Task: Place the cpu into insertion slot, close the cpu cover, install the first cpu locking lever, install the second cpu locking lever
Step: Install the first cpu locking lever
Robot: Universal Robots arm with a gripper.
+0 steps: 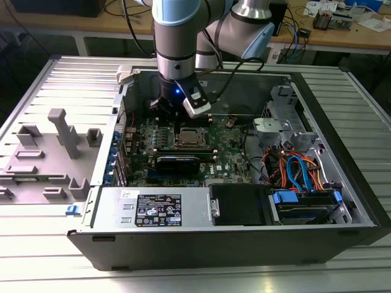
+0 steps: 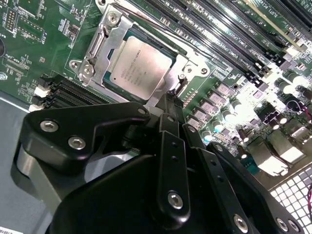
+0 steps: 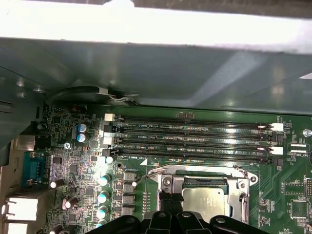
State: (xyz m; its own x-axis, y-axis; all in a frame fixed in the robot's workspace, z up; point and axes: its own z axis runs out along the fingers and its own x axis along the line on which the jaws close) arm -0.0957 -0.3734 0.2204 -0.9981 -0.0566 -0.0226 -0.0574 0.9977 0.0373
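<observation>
Cpu seated in insertion slot; jaws clenched, tips at slot's edge, mem slots close beside. Exterior view: case walls well apart.

The exterior view is evenly bright, seemingly lit from overhead, though the arm shades the inside of the computer case. In the first wrist view, white glare blows out the case wall and the green board lies dimmer. In the second wrist view, glare washes the memory slots, the chip shines softly, and the gripper stays black.
</observation>
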